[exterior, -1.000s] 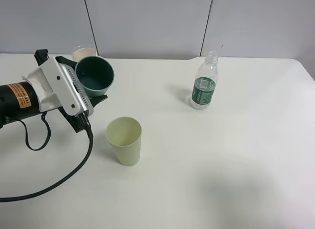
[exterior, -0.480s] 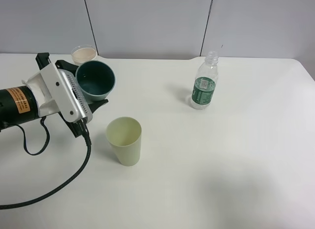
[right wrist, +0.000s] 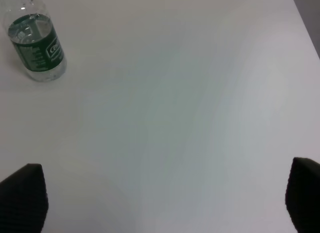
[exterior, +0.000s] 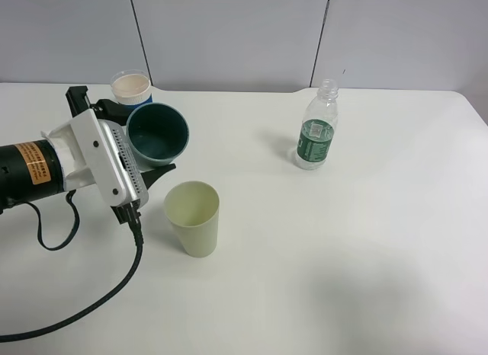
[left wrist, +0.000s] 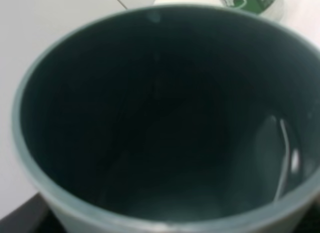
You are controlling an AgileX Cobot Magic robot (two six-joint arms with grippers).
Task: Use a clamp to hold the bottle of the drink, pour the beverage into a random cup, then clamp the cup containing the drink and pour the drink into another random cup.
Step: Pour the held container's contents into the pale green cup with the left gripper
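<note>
My left gripper (exterior: 139, 144) is shut on the teal cup (exterior: 158, 132), held tilted in the air just behind and left of the pale yellow-green cup (exterior: 192, 217), its mouth turned toward that cup. The left wrist view looks straight into the teal cup (left wrist: 150, 118), where clear beverage (left wrist: 280, 153) pools against its lower wall. The bottle (exterior: 316, 132) stands uncapped at the back right, also seen in the right wrist view (right wrist: 36, 45). My right gripper (right wrist: 162, 203) is open above bare table, its dark fingertips (right wrist: 22, 200) wide apart, outside the exterior high view.
A blue-sleeved white paper cup (exterior: 131, 87) stands at the back, just behind the left gripper. The left arm's black cable (exterior: 114, 279) loops over the table's front left. The white table (exterior: 343, 248) ends at a grey wall behind.
The left arm has carried the teal cup to the right and nearer, closer to the yellow-green cup. The bottle and the yellow-green cup have not moved.
</note>
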